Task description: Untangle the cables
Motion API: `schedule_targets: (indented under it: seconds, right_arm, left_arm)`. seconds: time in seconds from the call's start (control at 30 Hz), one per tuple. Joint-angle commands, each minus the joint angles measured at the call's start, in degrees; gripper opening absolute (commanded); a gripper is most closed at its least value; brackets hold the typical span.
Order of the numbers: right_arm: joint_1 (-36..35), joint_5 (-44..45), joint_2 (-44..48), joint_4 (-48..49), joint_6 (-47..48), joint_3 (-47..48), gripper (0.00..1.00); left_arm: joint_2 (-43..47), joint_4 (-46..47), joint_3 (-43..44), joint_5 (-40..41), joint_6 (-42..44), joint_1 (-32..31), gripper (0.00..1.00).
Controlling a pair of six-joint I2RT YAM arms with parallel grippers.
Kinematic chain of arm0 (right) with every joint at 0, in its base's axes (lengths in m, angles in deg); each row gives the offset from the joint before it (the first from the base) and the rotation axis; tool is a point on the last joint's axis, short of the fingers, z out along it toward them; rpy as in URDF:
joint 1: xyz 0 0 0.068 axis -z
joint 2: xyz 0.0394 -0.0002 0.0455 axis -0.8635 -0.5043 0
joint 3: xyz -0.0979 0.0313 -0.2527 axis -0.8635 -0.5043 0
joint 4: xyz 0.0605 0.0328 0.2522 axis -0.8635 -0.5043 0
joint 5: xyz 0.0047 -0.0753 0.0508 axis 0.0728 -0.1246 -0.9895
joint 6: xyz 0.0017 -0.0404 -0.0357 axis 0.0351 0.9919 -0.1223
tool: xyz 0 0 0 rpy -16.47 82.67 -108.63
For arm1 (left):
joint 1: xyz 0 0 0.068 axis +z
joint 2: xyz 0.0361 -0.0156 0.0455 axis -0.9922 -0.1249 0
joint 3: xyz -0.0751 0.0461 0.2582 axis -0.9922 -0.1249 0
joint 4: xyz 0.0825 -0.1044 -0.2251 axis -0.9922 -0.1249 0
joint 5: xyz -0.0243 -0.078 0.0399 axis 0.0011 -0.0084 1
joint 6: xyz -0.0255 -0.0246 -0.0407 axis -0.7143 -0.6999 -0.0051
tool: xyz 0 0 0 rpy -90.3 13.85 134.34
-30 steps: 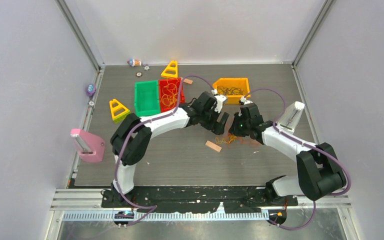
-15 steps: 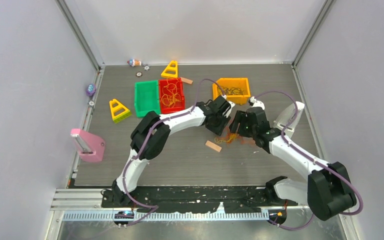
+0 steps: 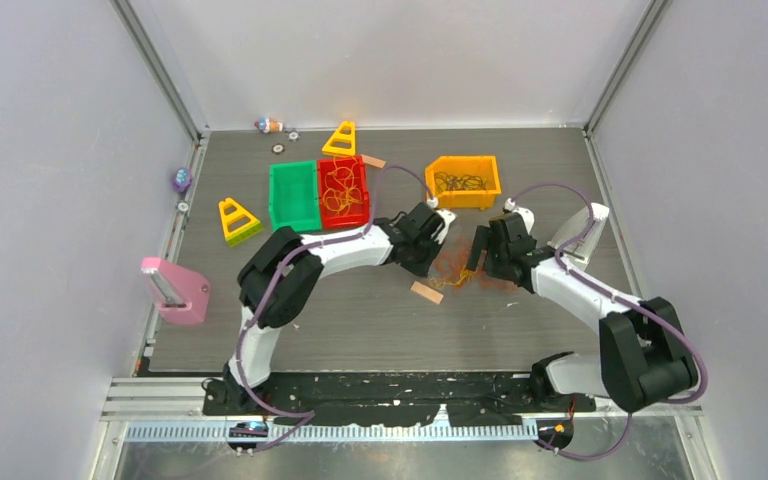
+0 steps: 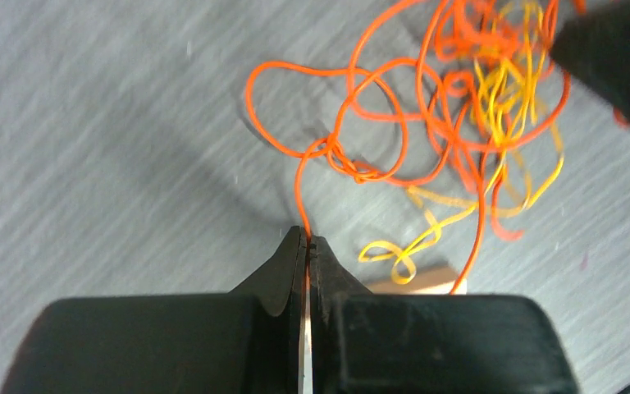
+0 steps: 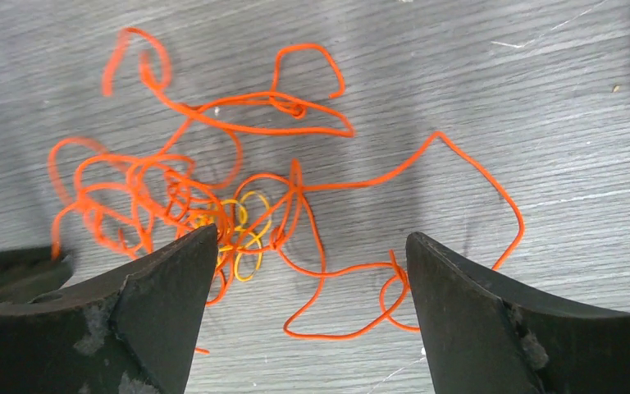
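The cables lie as a loose clump (image 3: 454, 270) on the grey table between the two grippers. An orange cable (image 4: 394, 123) makes many loops, and a yellow cable (image 4: 504, 107) is wound into its middle. My left gripper (image 4: 306, 240) is shut on one strand of the orange cable, which runs up from its tips to the clump; in the top view it (image 3: 430, 258) sits just left of the clump. My right gripper (image 5: 312, 246) stands wide open just above the orange loops (image 5: 238, 197) and the yellow coil (image 5: 244, 234), gripping nothing; from above it (image 3: 477, 258) is at the clump's right.
A tan block (image 3: 426, 292) lies just before the clump. At the back stand a green bin (image 3: 293, 195), a red bin (image 3: 343, 190) holding yellow cable and an orange bin (image 3: 463, 180) holding dark cable. Two yellow triangles (image 3: 238, 220) (image 3: 340, 138), a pink stand (image 3: 175, 290), a white stand (image 3: 582, 232).
My left gripper has come down at the clump's left and shut on an orange strand. My right gripper has opened wide and let go, shifting slightly right.
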Motion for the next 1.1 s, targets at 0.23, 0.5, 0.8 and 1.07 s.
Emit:
schedule_targets:
  seconds: [0.23, 0.5, 0.8, 1.07]
  right_arm:
    - [0.90, 5.73, -9.09, -4.38, -1.88, 6.06, 0.56]
    - [6.81, 7.85, -6.22, -4.89, -4.60, 4.94, 0.16]
    - [9.11, 12.82, 2.37, -3.69, -8.85, 1.13, 0.06]
    - [9.28, 12.30, 5.70, -0.37, -9.09, -1.57, 0.05]
  left_arm:
    - [25.47, 25.67, -24.69, -0.27, -6.23, 7.51, 0.00]
    - [44.10, 31.91, -39.95, 3.29, -9.92, 17.94, 0.00]
    - [63.70, 22.85, -46.37, 8.27, -11.92, 29.79, 0.00]
    - [72.40, 15.72, -43.13, 4.19, -14.99, 37.05, 0.00]
